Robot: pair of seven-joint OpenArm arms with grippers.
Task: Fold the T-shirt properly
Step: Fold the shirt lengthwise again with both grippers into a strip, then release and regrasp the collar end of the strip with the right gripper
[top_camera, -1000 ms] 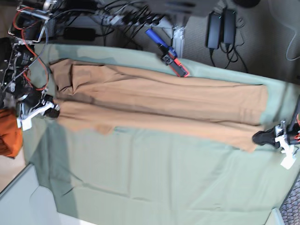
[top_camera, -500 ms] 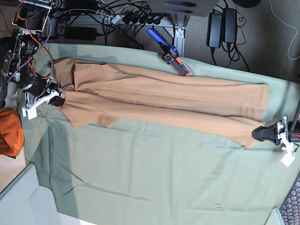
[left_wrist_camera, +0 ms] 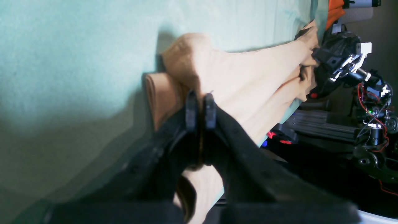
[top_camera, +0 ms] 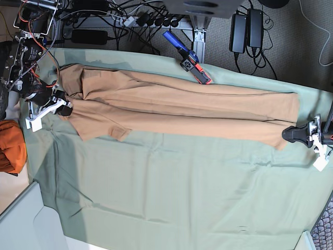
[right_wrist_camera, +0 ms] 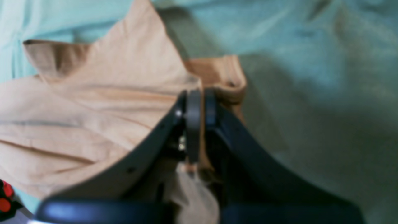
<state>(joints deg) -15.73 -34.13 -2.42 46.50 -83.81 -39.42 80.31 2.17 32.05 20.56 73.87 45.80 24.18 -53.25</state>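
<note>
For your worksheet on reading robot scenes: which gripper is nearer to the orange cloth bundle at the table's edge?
The right gripper. It grips the T-shirt just above the orange cloth bundle; the left gripper holds the shirt's far opposite end.

Open sage-green cloth (top_camera: 171,192) lies bare on the near side of the stretched T-shirt (top_camera: 177,112); along the far edge, a blue-and-red tool (top_camera: 186,58) and cables (top_camera: 130,21) crowd the approach.

a robotics lab: power strips (top_camera: 148,21), adapters (top_camera: 246,30), exposed wiring (top_camera: 31,39).
</note>
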